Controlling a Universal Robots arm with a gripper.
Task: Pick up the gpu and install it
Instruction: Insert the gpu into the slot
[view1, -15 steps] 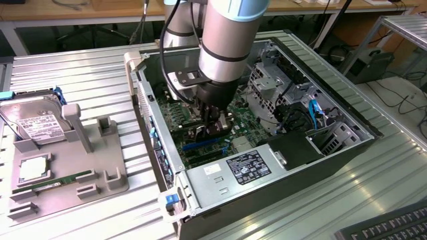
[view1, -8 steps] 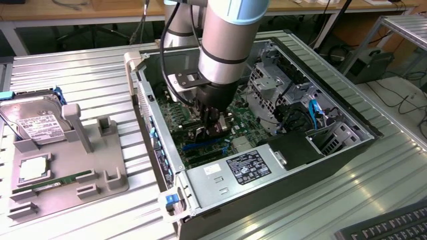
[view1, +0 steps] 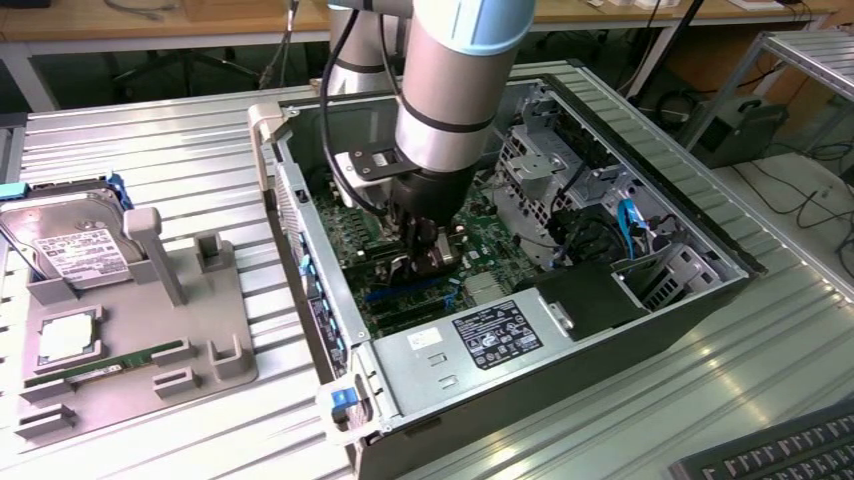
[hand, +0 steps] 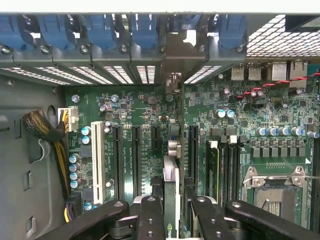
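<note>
Wrist view, nearest item: tool, black fingers pressed against either face of the gpu. The gpu is seen edge-on, a thin green card standing on its long edge above the motherboard, in line with the gap between two black expansion slots; whether its lower edge is seated cannot be told. Beside those slots lies one white slot, and beyond it a braided cable bundle at the case wall. To the other side sits the processor socket. Farthest is a row of blue retaining clips over the vented rear openings. Exterior view, nearest item: keyboard at the corner. Next is the computer case, open and lying on its side on the ribbed metal counter, its power supply toward the camera. The arm comes down into the case with the tool low over the board. At the exterior view's left stands a grey fixture carrying a hard drive and a memory stick.
</note>
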